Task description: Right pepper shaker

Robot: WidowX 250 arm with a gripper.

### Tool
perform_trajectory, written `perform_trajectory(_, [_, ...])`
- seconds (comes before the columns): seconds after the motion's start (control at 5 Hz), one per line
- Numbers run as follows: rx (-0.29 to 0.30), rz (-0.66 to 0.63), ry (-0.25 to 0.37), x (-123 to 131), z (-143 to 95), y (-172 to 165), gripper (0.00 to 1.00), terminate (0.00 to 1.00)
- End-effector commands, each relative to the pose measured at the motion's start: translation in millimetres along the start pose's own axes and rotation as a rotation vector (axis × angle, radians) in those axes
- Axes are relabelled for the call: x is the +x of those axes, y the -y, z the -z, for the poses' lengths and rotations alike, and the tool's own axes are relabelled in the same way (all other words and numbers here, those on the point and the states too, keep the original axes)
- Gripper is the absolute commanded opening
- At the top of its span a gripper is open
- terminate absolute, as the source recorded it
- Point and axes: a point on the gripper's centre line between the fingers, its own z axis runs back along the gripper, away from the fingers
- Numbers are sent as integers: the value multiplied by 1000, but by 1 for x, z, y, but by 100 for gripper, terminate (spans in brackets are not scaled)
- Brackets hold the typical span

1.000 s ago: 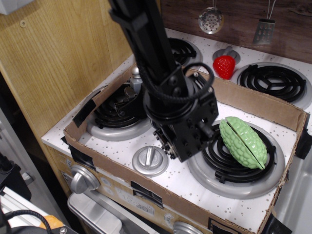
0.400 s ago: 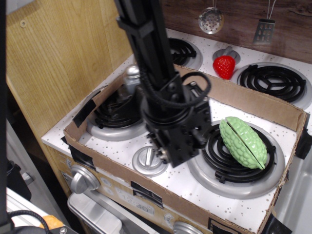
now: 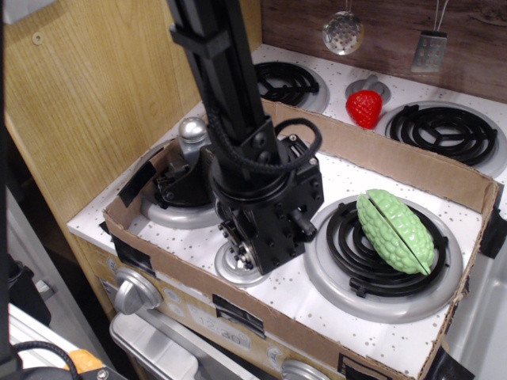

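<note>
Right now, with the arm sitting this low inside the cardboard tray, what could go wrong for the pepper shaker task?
1. The pepper shaker stands at the front-left burner, close beside the arm; a sideways sweep could topple it.
2. The gripper is hidden under the wrist, close to the pepper shaker, so it might bump the shaker rather than grip it.
3. The cardboard tray wall is close by; a low move left could snag it.

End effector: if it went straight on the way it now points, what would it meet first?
Most likely the pepper shaker at the front-left burner, close to the end effector. Its fingertips are hidden, so the gap is unclear. The silver stove knob is out of line.
</note>
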Motion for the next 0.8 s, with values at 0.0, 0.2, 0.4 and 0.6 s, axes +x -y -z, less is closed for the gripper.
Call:
perform_trajectory(0.0, [-25,-11,11,18,-12,11,100,0])
perform_trajectory(0.2, [-25,16,-4,29,-20,14,100,0])
perform_trajectory(0.4, [-30,53,-3,44,-28,18,100,0])
perform_trajectory(0.6, [7,110,-75,80,-41,27,100,0])
